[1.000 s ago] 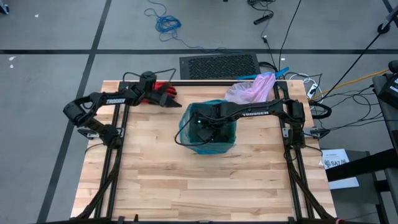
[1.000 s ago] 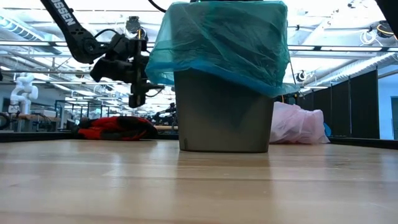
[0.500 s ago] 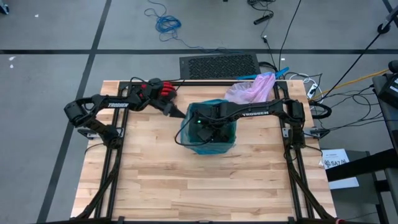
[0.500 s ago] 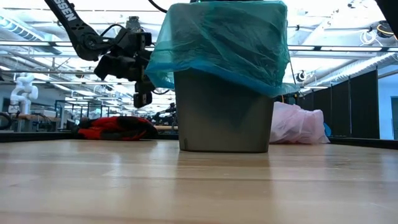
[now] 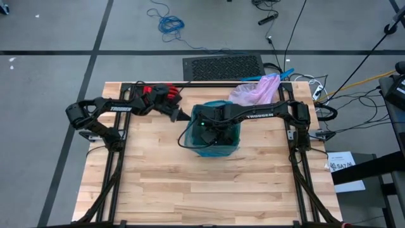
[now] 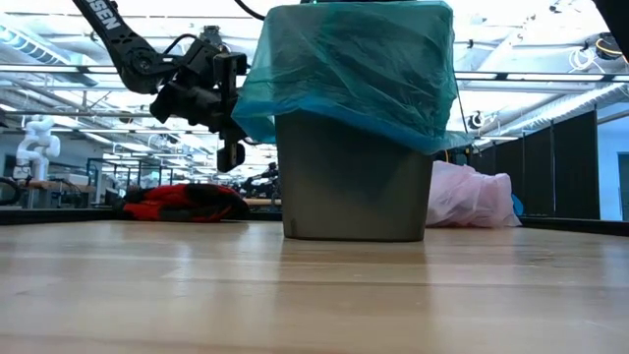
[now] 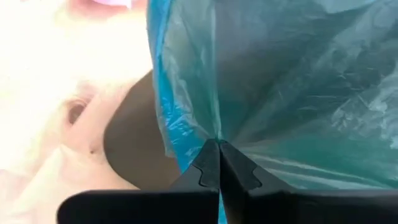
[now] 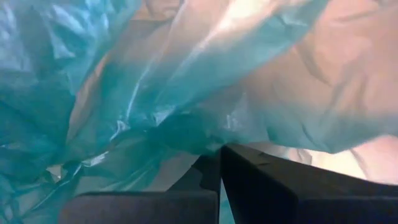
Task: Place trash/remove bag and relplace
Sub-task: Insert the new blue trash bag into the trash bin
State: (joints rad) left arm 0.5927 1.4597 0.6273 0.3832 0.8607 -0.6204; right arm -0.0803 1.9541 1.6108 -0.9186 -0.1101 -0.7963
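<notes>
Teal bag (image 6: 349, 69) ×1, bin (image 6: 354, 177) ×1

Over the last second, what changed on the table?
The left gripper swung from above the red glove across to the bin's left side, and its jaws closed on the overhanging edge of the teal-green bag. The right gripper stayed shut down inside the bin. Bin, glove and pink bag did not move.
</notes>
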